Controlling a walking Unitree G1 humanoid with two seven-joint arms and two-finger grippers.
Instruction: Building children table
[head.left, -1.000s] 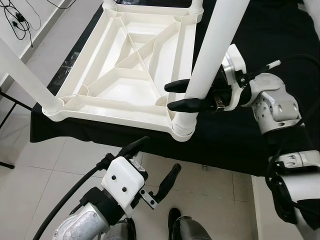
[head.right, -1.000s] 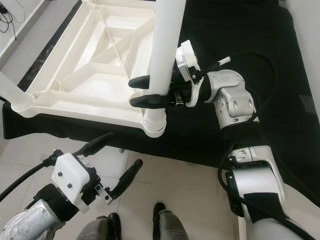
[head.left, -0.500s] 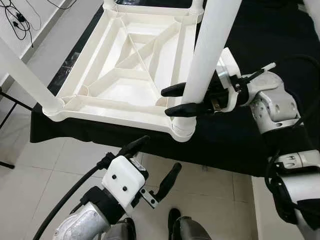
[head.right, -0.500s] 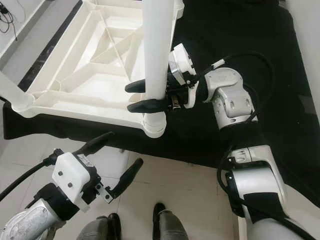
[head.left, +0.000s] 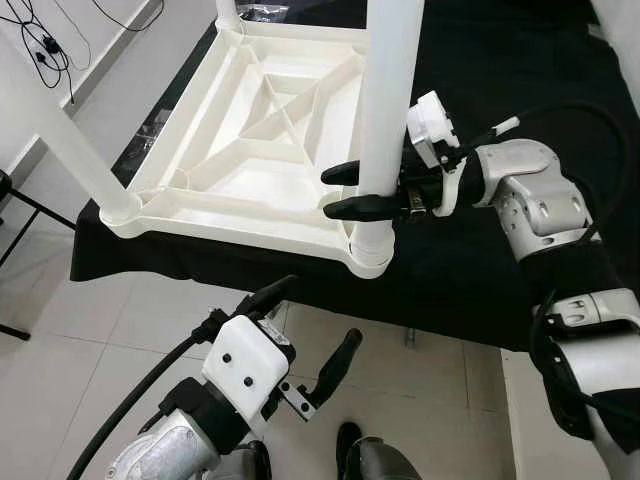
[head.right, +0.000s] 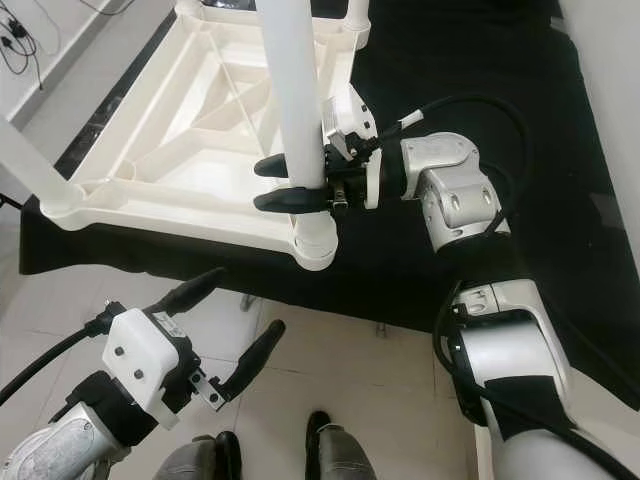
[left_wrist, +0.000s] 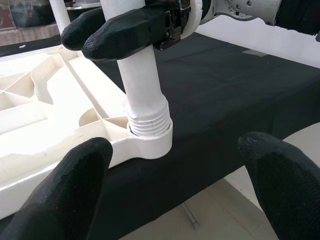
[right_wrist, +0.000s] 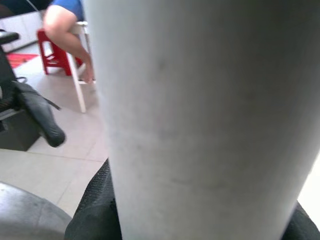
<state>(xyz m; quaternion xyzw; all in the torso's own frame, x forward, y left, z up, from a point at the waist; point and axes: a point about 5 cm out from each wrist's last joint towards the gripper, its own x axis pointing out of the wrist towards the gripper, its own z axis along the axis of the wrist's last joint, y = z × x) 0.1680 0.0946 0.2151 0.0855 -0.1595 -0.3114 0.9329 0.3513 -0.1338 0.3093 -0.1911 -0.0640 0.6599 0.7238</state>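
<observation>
The white plastic table top (head.left: 250, 150) lies upside down on a black-covered surface (head.left: 480, 270). A white table leg (head.left: 385, 110) stands in the near right corner socket (head.left: 368, 262), and its threaded end (left_wrist: 147, 122) sits in the socket. My right gripper (head.left: 352, 190) is shut on this leg just above the socket, one black finger on each side; the leg (right_wrist: 200, 125) is close up in the right wrist view. Another leg (head.left: 70, 150) stands in the near left corner. My left gripper (head.left: 305, 330) hangs open over the floor below the table's near edge, holding nothing.
Two more legs rise from the far corners (head.left: 228, 15). Tiled floor (head.left: 150, 310) lies in front of the black surface, with my feet (head.left: 350, 450) on it. Cables (head.left: 45, 50) lie at the far left. A person sits on a white stool (right_wrist: 57, 60) in the background.
The held leg has swung from leaning to the right to nearly upright in its socket. My right gripper moved left with it. The camera shifted a little; my left gripper stayed put.
</observation>
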